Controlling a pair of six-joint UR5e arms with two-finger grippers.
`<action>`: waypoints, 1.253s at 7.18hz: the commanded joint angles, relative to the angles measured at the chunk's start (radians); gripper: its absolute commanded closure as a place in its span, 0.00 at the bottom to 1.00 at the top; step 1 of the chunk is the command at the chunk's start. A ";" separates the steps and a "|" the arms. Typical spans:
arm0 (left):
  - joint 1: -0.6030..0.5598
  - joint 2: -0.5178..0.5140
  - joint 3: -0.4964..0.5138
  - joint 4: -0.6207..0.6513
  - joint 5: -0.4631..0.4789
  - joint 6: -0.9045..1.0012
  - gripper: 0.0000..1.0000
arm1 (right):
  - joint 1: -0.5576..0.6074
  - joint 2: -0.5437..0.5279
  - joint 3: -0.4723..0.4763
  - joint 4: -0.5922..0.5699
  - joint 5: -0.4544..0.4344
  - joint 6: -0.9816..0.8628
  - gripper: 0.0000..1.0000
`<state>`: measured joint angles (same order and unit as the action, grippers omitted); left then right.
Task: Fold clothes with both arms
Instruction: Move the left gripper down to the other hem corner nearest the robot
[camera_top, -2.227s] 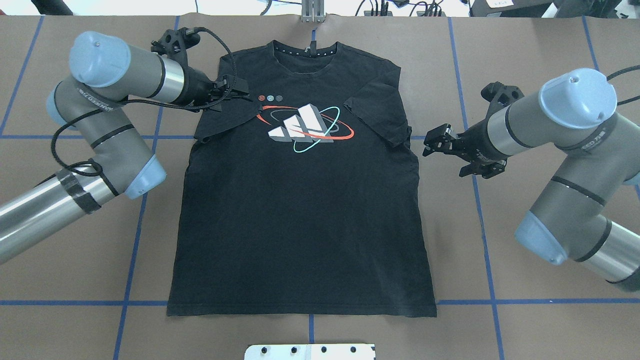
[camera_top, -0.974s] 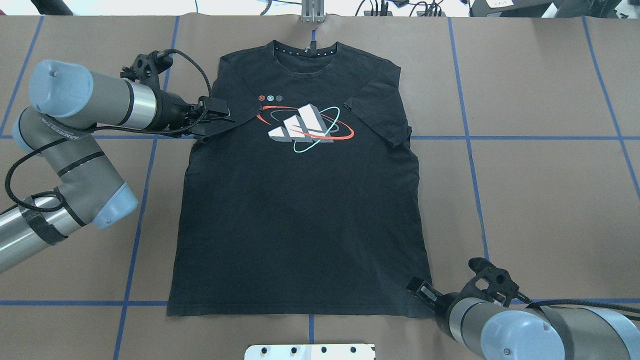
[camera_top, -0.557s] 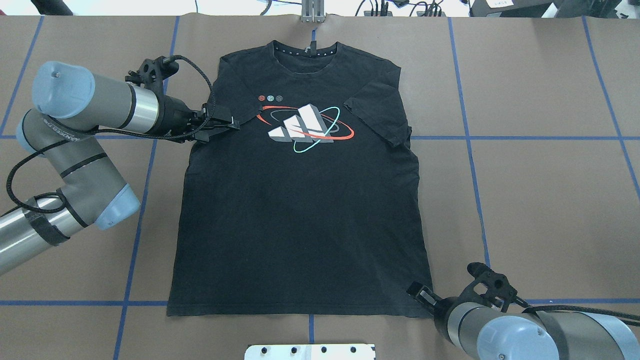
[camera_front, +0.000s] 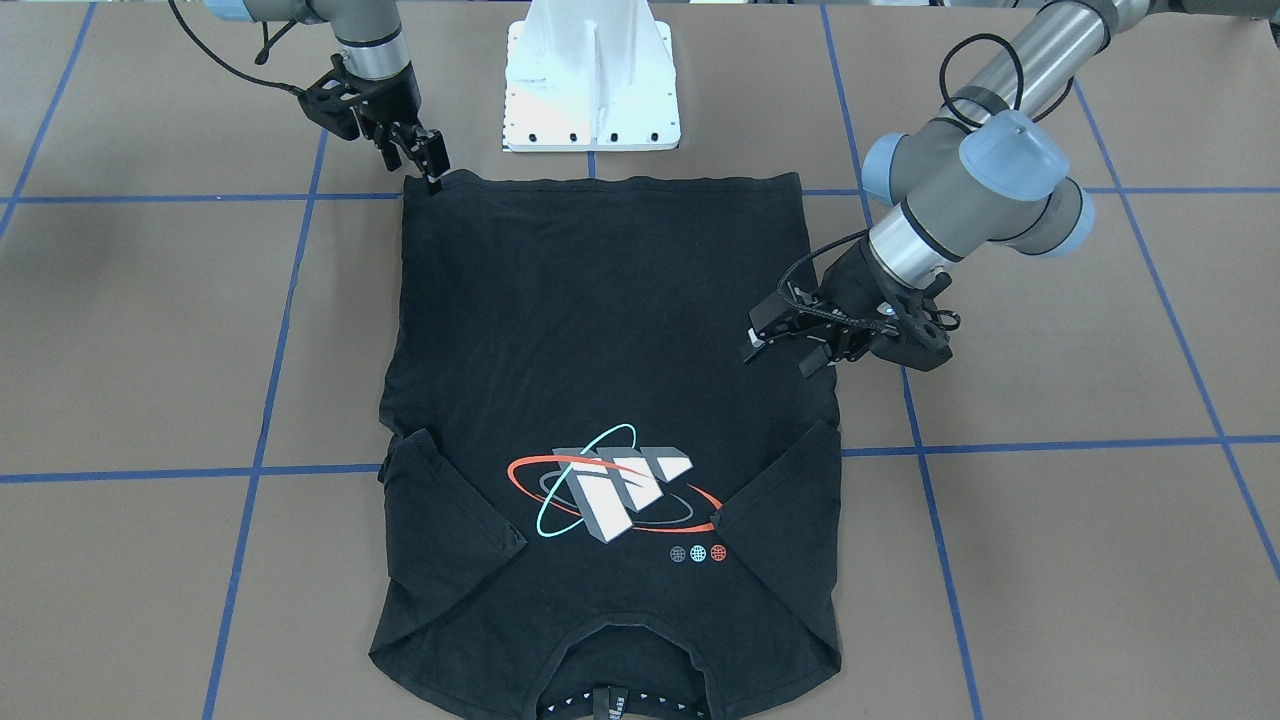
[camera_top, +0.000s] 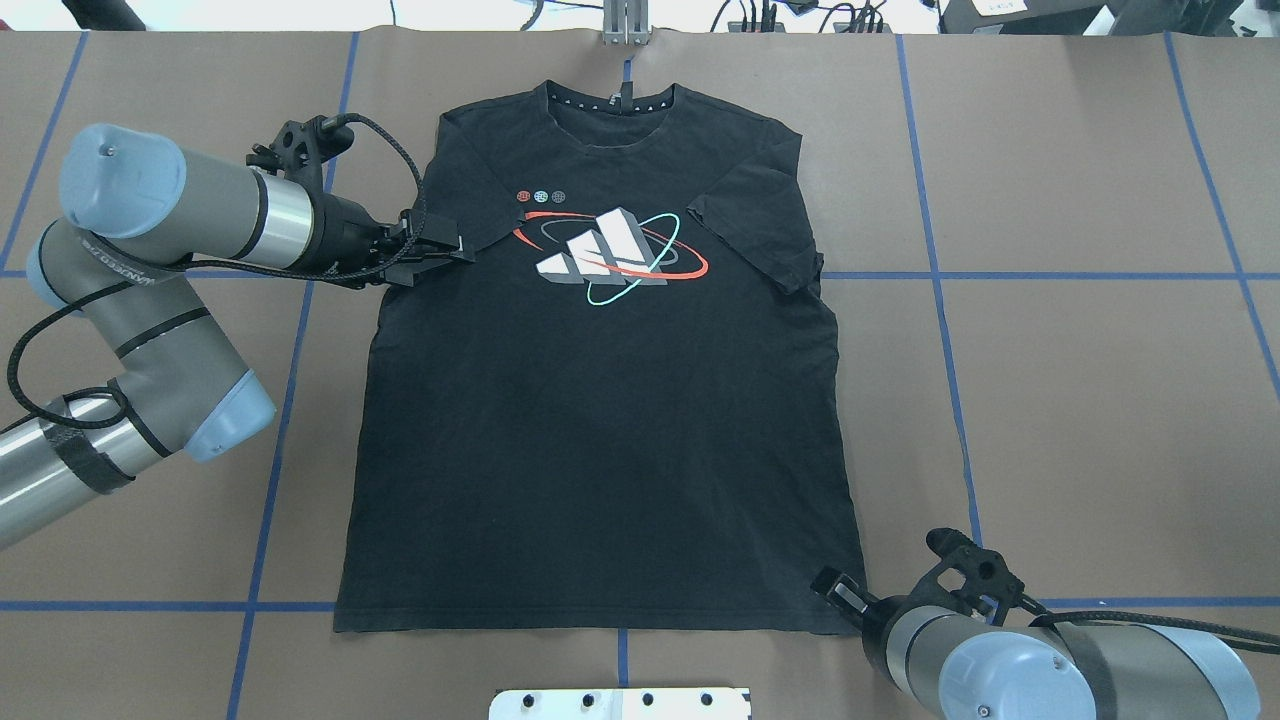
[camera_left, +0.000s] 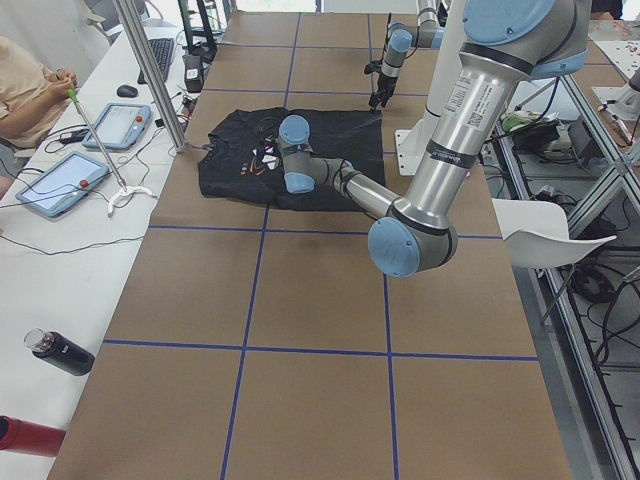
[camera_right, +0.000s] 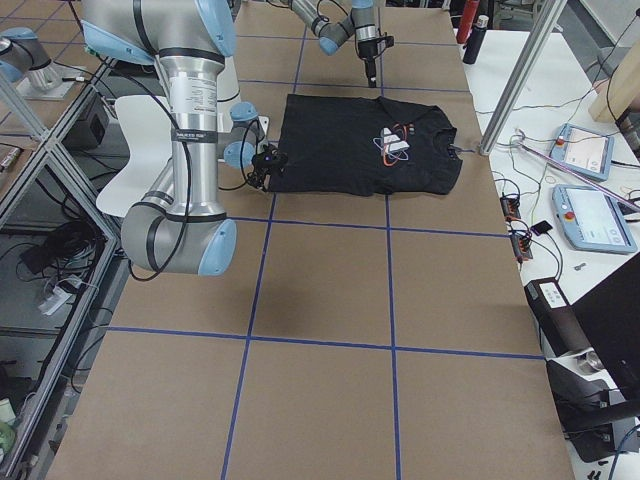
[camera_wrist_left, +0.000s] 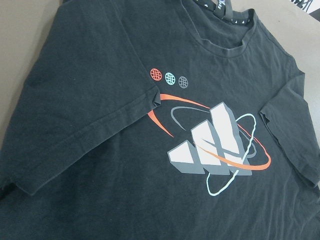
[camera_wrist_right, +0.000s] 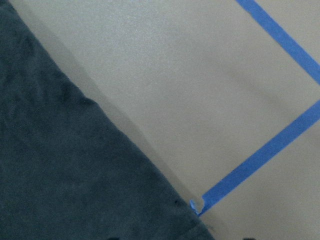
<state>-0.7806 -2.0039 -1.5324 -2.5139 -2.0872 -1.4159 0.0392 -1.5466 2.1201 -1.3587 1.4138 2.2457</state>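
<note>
The black T-shirt lies flat on the brown table, print up, with both sleeves folded in over the chest. My left gripper hovers open at the shirt's left edge beside the folded sleeve, holding nothing. The left wrist view shows the print and that folded sleeve from above. Low over the hem's right corner sits my right gripper, its fingers apart. Only the shirt's edge and blue tape appear in the right wrist view.
The white pedestal base stands just behind the hem. Blue tape lines grid the table. A metal post rises at the far edge by the collar. A person, tablets and a bottle are along the operators' side.
My right arm swung from beside the shirt's right sleeve down to the hem's right corner. My left gripper drew back from over the folded sleeve to the shirt's left edge.
</note>
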 joint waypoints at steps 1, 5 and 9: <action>0.001 0.001 -0.002 0.001 0.004 -0.008 0.01 | 0.001 -0.001 -0.003 0.000 0.001 0.000 0.16; 0.001 0.002 0.003 0.003 0.009 -0.018 0.01 | 0.001 0.000 -0.011 0.000 0.002 0.000 0.23; 0.000 0.004 0.001 0.003 0.003 -0.018 0.01 | -0.001 0.000 -0.012 0.000 0.001 0.000 0.68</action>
<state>-0.7806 -2.0004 -1.5306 -2.5111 -2.0807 -1.4343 0.0385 -1.5473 2.1068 -1.3591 1.4156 2.2457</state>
